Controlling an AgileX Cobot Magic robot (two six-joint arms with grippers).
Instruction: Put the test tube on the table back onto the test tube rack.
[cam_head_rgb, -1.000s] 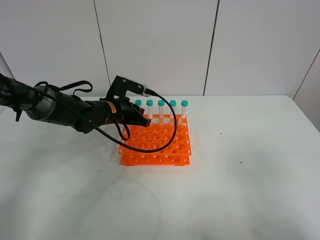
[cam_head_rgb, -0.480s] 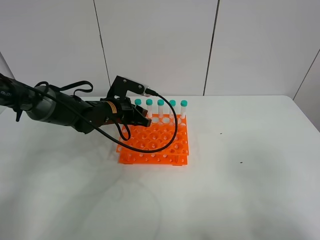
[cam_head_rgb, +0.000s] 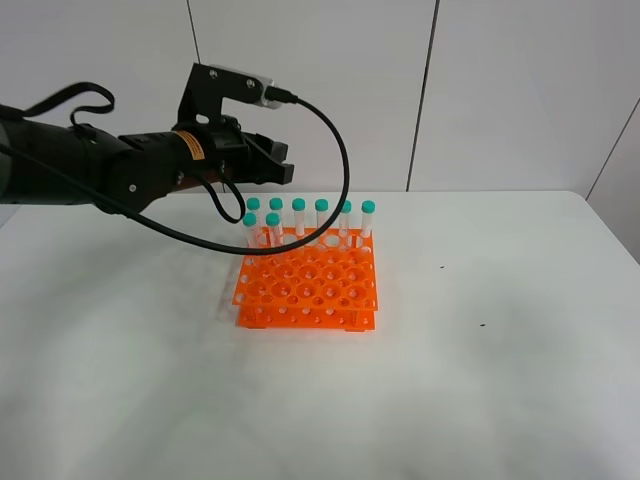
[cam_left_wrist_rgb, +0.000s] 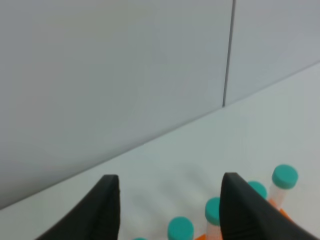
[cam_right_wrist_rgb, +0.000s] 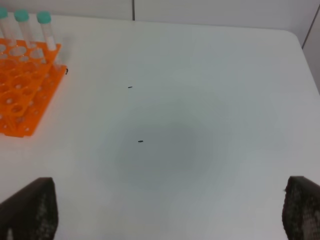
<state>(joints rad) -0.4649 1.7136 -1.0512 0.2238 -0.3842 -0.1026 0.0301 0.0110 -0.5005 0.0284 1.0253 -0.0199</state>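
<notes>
Left tool (cam_head_rgb: 268, 158): raised above the rack's rear left, fingers spread, holding nothing. Test tube rack (cam_head_rgb: 310, 284): orange, on the white bench (cam_head_rgb: 480, 380). Test tube (cam_head_rgb: 273, 228): upright in the rack, second row. Right tool (cam_right_wrist_rgb: 165, 210): fingers wide apart, holding nothing.

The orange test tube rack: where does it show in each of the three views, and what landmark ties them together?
Exterior high: the orange test tube rack stands at the middle of the white table.
Left wrist: only an orange sliver at the lower edge, beside the right-hand finger.
Right wrist: its corner at the left edge.
Shared landmark: the teal-capped tubes standing in it.
</notes>
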